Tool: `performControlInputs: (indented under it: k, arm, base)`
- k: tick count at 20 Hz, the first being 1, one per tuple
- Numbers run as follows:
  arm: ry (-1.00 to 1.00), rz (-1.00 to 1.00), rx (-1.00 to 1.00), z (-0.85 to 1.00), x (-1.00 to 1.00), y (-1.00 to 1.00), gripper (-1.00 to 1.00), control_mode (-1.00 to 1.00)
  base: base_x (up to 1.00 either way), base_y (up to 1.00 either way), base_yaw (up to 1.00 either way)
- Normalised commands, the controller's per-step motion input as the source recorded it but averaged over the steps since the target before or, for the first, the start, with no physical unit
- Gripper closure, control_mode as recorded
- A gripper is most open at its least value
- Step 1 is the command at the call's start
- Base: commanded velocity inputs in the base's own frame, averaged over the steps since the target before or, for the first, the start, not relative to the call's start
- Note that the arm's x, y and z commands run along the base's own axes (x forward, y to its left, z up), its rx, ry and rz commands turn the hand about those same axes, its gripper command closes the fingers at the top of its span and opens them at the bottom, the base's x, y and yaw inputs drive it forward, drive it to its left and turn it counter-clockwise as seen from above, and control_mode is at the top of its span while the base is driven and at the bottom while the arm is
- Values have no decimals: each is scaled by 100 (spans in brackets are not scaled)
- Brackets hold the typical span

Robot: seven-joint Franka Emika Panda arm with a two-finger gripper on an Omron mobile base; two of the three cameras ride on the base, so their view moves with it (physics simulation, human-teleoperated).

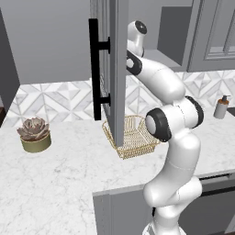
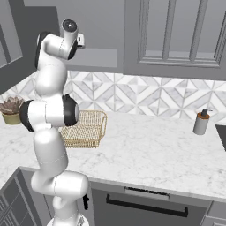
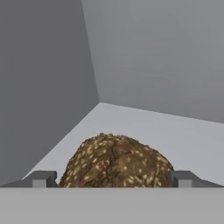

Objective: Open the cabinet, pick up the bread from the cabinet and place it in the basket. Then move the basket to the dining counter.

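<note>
The bread [image 3: 117,161] sits on the cabinet [image 1: 112,69] shelf between the gripper [image 3: 112,178] fingertips [image 3: 40,179], spread wide to straddle it before closing, while the basket [image 1: 133,136] waits on the worktop below the swung-open door for the drop.

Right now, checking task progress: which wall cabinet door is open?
The cabinet door with the black bar handle, swung out edge-on above the basket; the others are shut.
</note>
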Motion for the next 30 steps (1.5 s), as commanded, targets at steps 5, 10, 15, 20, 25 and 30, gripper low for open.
performControlInputs:
  k: [5,10,15,20,25,30]
  arm:
    - [-12,0,0,-32,-71,-26,100,-100]
    - [-4,-2,4,9,-82,-42,100,-100]
    - [-1,-4,8,30,-100,-41,100,-100]
    - [8,-11,8,36,-100,-21,100,-100]
    - [16,-12,1,0,-100,-29,100,-100]
    - [7,-12,0,-51,-100,-13,100,-100]
  base:
    - [0,0,0]
    - [0,0,0]
    - [0,0,0]
    - [0,0,0]
    - [0,0,0]
    - [0,0,0]
